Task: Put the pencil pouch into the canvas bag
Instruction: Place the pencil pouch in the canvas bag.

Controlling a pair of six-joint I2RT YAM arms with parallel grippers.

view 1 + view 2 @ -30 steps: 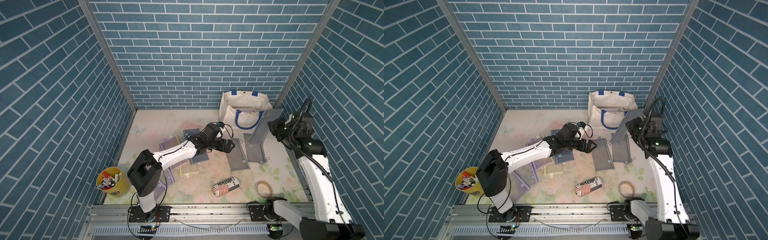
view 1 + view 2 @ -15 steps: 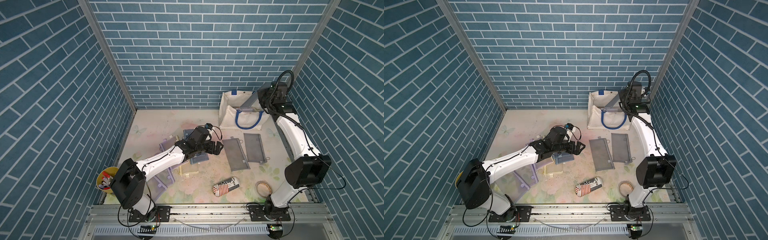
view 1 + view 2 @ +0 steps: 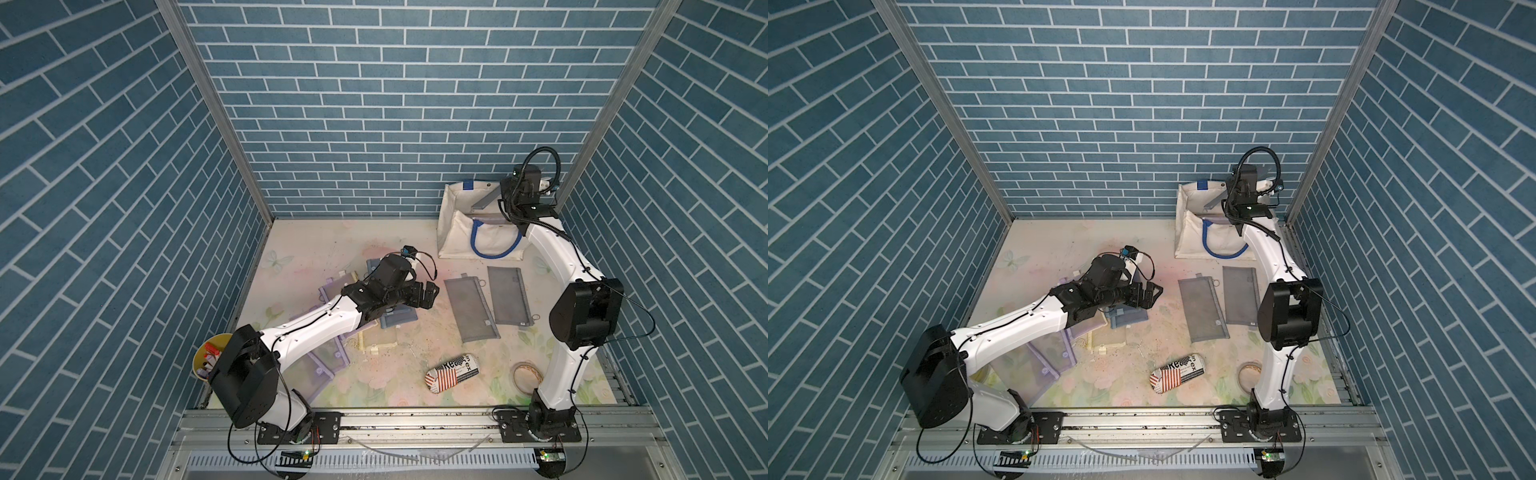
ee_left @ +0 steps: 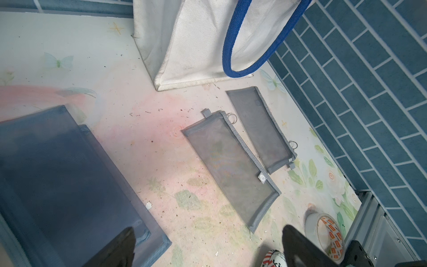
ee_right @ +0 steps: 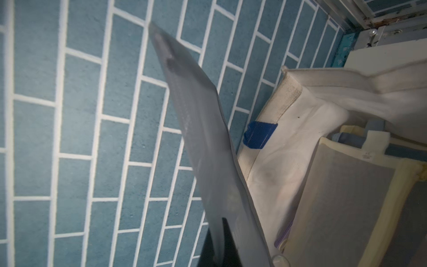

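pouch (image 5: 203, 138) swung over bag (image 3: 457, 239), right hand (image 5: 219, 252) clamped

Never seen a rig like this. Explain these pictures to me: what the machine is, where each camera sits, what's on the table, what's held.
These are two white robot arms bolted to a rail, each ending in a pincer. Two pictures look down on the whole scene from overhead; two come from cameras on the arms' wrists. The right pincer is shut on a flat grey pouch, holding it at the mouth of the canvas bag, which has other pouches inside. The left pincer is open and empty, near a blue pouch. On the table lie two more grey pouches, purple pouches, a printed case and a tape roll; a yellow cup of pens stands by the edge.
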